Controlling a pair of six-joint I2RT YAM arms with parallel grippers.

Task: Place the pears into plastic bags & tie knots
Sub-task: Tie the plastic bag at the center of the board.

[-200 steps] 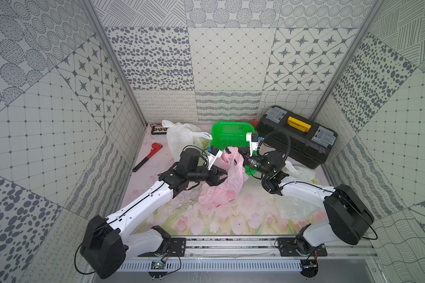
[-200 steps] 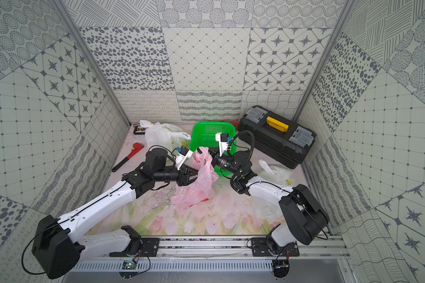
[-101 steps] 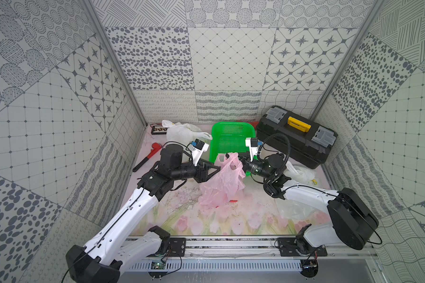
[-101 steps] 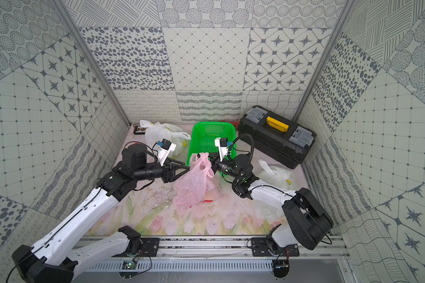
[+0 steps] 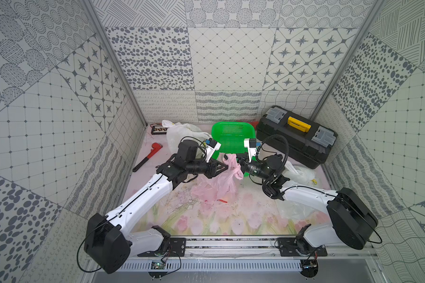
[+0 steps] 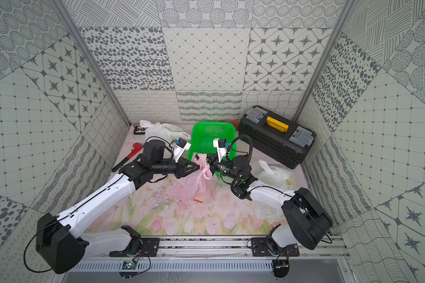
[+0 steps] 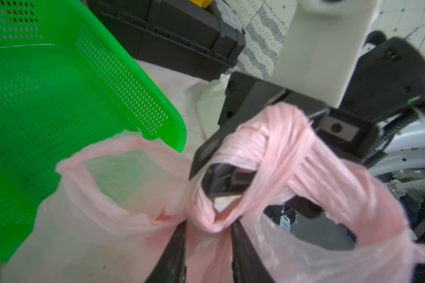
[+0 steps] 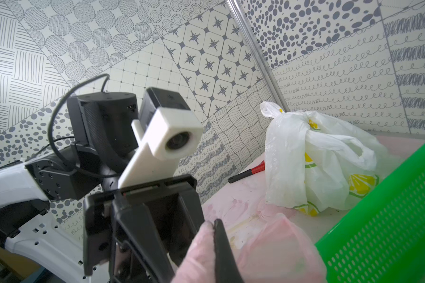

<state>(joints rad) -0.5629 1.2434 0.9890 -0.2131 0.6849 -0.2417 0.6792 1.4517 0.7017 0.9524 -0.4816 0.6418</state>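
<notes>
Beside the green basket [image 5: 231, 132], the pink bag [image 5: 225, 183] stands tall on the worktop [image 5: 206, 220], handles up. My right hand [image 5: 241, 163] is closed tight on a handle. My left hand [image 5: 226, 167] sits around the twist; I cannot tell if it squeezes.

A pink bag [image 5: 221, 186] is seen before the green perforated basket [image 5: 231, 132]. Beside the basket, a white bag [image 8: 287, 171] is printed with yellow lemon slices, and a black toolbox [image 5: 302, 147] is trimmed in yellow and grey. The table [image 5: 206, 220] is patterned with pink tulips.
</notes>
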